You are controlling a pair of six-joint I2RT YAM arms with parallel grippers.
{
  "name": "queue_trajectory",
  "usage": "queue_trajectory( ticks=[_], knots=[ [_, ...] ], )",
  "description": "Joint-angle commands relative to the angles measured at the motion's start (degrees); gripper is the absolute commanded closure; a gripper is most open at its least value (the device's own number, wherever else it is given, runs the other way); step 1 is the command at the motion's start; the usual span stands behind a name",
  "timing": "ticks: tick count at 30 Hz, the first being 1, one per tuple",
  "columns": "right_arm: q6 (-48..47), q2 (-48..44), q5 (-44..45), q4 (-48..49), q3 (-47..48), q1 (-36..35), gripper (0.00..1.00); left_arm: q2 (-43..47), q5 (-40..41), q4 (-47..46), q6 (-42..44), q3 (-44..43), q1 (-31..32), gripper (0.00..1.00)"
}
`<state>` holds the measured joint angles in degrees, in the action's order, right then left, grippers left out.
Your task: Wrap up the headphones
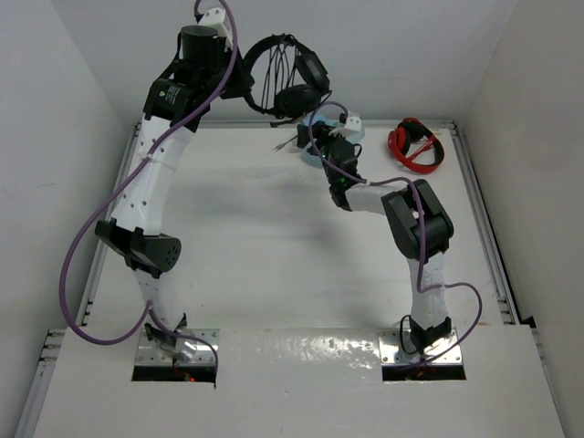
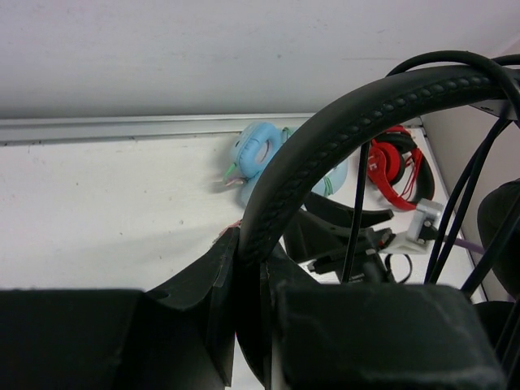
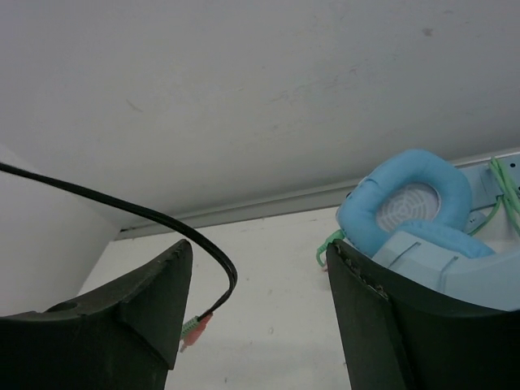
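The left tool [image 2: 248, 260] is clamped tight on the headband [image 2: 341, 122] of the black headphones [image 1: 287, 78], holding them aloft near the back wall [image 1: 383, 46] above the table [image 1: 274, 237]. Several cable [image 3: 162, 219] strands hang looped across the band. The loose tail with its coloured plugs [image 3: 195, 329] dangles between the fingers [image 3: 122, 317] of the wide-open right tool [image 3: 258, 248], not pinched. Wrapping looks partway done, with that tail left. Light-blue headphones [image 3: 414, 203] lie just beyond.

I see light-blue headphones [image 3: 406, 203] just beside and beyond my right fingers [image 3: 390, 325], on the white table [image 3: 276, 276]; red-and-black headphones [image 1: 415, 146] lie farther to their right, near the back wall [image 1: 383, 55]
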<state>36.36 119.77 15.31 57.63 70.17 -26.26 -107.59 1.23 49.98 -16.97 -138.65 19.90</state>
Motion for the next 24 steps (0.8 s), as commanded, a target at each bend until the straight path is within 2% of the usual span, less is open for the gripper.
queue_trajectory(
  ticks=[1,5,7,8,9,11,12,21,24],
  knots=[
    [3.9,2.5,3.6,-1.0,5.1,-1.6,0.35,1.2,-0.7,-4.4,-2.5,-2.0,0.1,1.00],
    [9.5,7.1,7.1,-5.6,11.5,-1.8,0.38,0.9,-1.0,-4.5,-3.2,-2.2,0.1,1.00],
    [12.4,10.6,6.0,-9.5,16.8,-1.9,0.54,0.9,-1.0,-4.6,-3.9,-2.5,0.1,1.00],
    [12.8,12.5,5.2,-11.7,18.4,-2.0,0.74,0.7,-1.0,-4.6,-4.3,-2.8,0.1,1.00],
    [12.7,13.0,4.4,-12.5,21.0,-2.4,0.83,0.8,-1.0,-4.6,-4.6,-2.9,0.1,1.00],
    [11.2,13.5,4.5,-12.0,21.7,-3.7,0.97,0.6,-1.0,-4.5,-5.5,-2.9,0.1,1.00],
    [10.1,13.3,4.2,-11.4,21.5,-4.6,1.00,0.7,-0.6,-4.4,-6.0,-2.9,0.1,1.00],
    [7.1,7.5,-8.8,-4.5,14.3,-6.8,1.00,0.1,2.8,-3.2,-11.1,-3.5,-2.0,1.00],
    [7.1,5.7,-12.6,-5.1,12.5,-7.5,1.00,-0.2,3.5,-2.9,-14.0,-3.6,-2.9,1.00]
  ],
)
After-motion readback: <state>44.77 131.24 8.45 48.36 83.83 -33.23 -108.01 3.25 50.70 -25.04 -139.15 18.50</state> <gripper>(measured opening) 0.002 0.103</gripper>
